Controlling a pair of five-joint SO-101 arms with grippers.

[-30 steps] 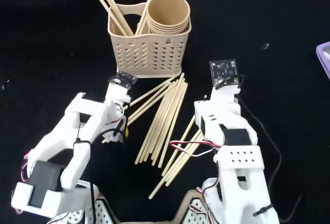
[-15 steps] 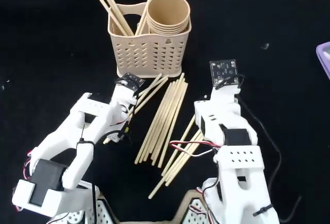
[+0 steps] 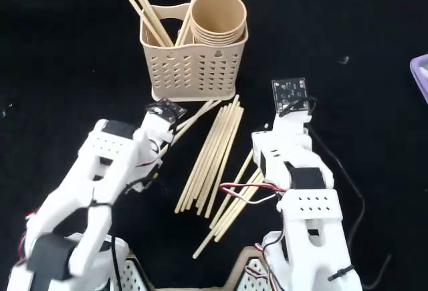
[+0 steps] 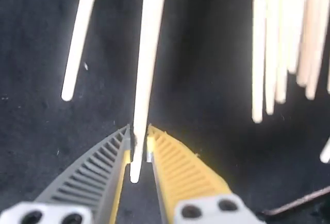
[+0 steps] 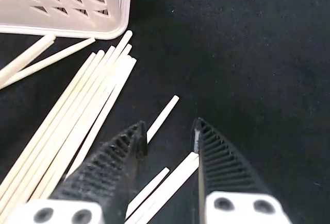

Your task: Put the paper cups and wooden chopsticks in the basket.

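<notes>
Black cloth [image 3: 67,50] covers the table, and in the upper middle of the high view stands a beige perforated plastic basket [image 3: 194,71]. A nested stack of tan paper cups [image 3: 218,17] sits upright in its right-hand compartment, while several pale wooden chopsticks [image 3: 147,14] lean out of the left one. Below the basket, in the centre of the frame, a loose bundle of chopsticks [image 3: 212,154] lies on the cloth, fanned diagonally from lower left to upper right. A smaller cluster of chopsticks [image 3: 234,204] lies partly under the white right arm [image 3: 297,184]. The white left arm [image 3: 100,170] fills the lower left, its wrist near the basket's lower left corner. The left gripper [image 4: 138,131], one finger grey and one yellow, is clamped on the end of a single chopstick [image 4: 148,49]. The right gripper [image 5: 168,126] holds its black fingers apart and hangs over the cloth above a few chopstick ends [image 5: 164,112], with the basket's corner in sight nearby. A purple object [image 3: 421,73] peeks in at the right edge.
</notes>
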